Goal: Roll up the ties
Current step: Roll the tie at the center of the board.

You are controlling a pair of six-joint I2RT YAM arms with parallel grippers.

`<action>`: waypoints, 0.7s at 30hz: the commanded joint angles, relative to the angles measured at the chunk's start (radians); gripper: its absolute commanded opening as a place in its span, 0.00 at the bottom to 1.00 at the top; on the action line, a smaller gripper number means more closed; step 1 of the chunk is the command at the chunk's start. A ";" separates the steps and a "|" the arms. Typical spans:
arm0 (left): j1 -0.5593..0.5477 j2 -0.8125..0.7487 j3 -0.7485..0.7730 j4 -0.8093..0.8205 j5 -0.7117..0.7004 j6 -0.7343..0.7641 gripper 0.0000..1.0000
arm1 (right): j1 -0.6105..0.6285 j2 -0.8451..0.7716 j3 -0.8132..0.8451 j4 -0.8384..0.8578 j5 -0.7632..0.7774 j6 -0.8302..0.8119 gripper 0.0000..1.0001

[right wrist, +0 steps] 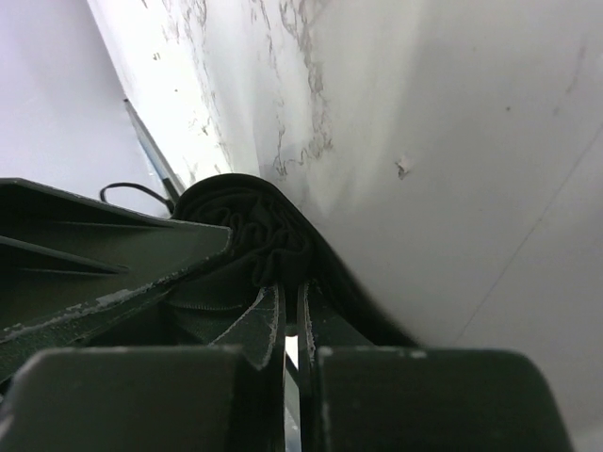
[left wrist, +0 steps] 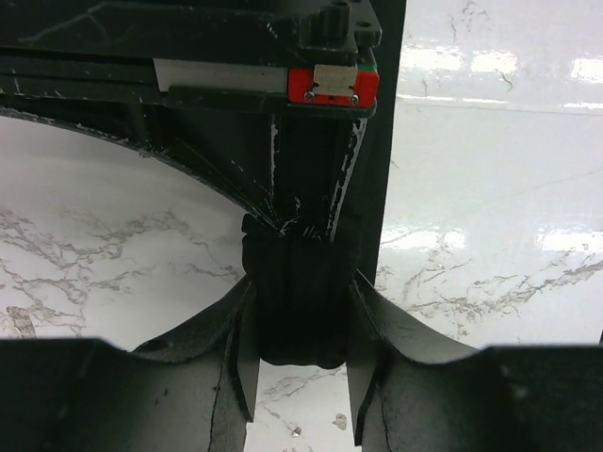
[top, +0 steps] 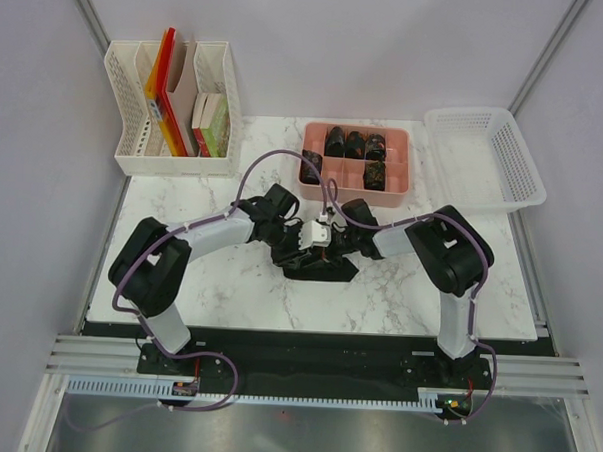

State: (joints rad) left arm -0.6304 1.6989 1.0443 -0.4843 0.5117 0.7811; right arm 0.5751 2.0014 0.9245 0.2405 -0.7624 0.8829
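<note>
Both grippers meet at the middle of the marble table over a blackish tie [top: 322, 269] that lies bunched under them. My left gripper [top: 301, 244] is closing on a ribbed dark coil of the tie [left wrist: 297, 282], held between its fingers [left wrist: 243, 358]. My right gripper [top: 333, 241] is shut, its fingertips [right wrist: 275, 315] almost touching and pinching crumpled tie fabric [right wrist: 254, 226] against the table. The right gripper's body with a red tag [left wrist: 332, 85] fills the top of the left wrist view. Several rolled ties [top: 353, 144] sit in a pink tray.
The pink divided tray [top: 355, 195] stands just behind the grippers. A white mesh basket [top: 485, 159] is at the back right. A white file organizer [top: 171, 110] with folders and books is at the back left. Purple cables loop above both arms.
</note>
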 commanded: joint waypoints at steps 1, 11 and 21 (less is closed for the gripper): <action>-0.063 0.047 0.022 0.072 0.038 -0.063 0.41 | 0.060 0.074 -0.036 0.123 0.020 0.065 0.00; -0.114 0.028 -0.081 0.021 -0.047 -0.049 0.40 | 0.080 0.089 -0.018 0.188 -0.026 0.059 0.00; -0.115 0.133 -0.075 -0.066 -0.105 -0.057 0.34 | 0.046 0.031 0.030 0.024 -0.034 -0.031 0.21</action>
State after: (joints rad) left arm -0.6926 1.6955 1.0195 -0.4919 0.3820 0.7551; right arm 0.5865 2.0521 0.9184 0.3515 -0.8387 0.9455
